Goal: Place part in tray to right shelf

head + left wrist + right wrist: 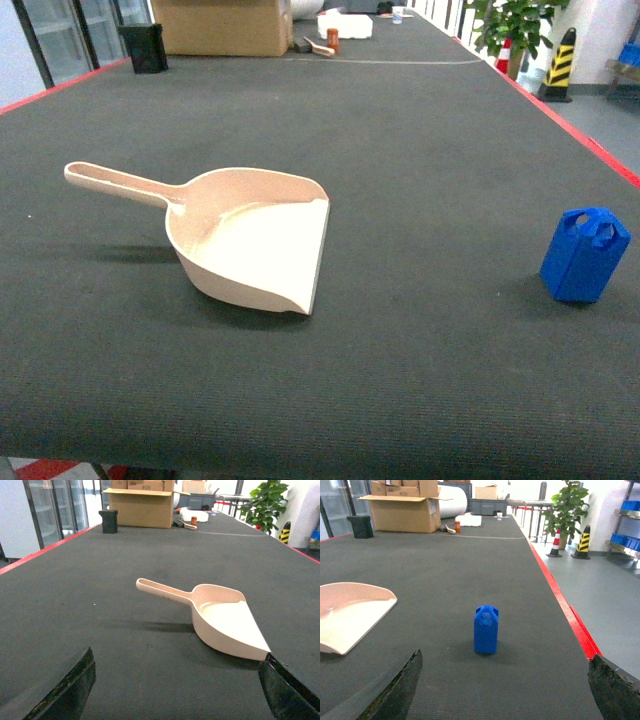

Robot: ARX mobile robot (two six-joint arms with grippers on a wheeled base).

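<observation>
At the far left of the long dark table [400,380], a small black bin [143,47] is seen near the red edge strip, with an open cardboard box [222,26] just to its right. Closer in, on the left half of the table, the tray [250,245] is found lying flat, its long handle pointing away to the left and its wide open mouth facing right. The pan is seen to hold nothing. In the left wrist view the left gripper [180,690] is recorded with its two dark fingers [70,690] spread wide apart at the bottom corners, nothing between them, the tray lying ahead on the mat.

Further right, well apart from the tray, the part [584,255] is observed standing upright on the mat close to the right red edge, its holed, tapered end uppermost. In the right wrist view the right gripper [505,690] is likewise noted with fingers [395,690] wide apart and unloaded, the part standing ahead between them but untouched. Beyond the table's right edge, a potted plant [566,505] and a black-and-yellow cone [583,542] are noted on the floor.
</observation>
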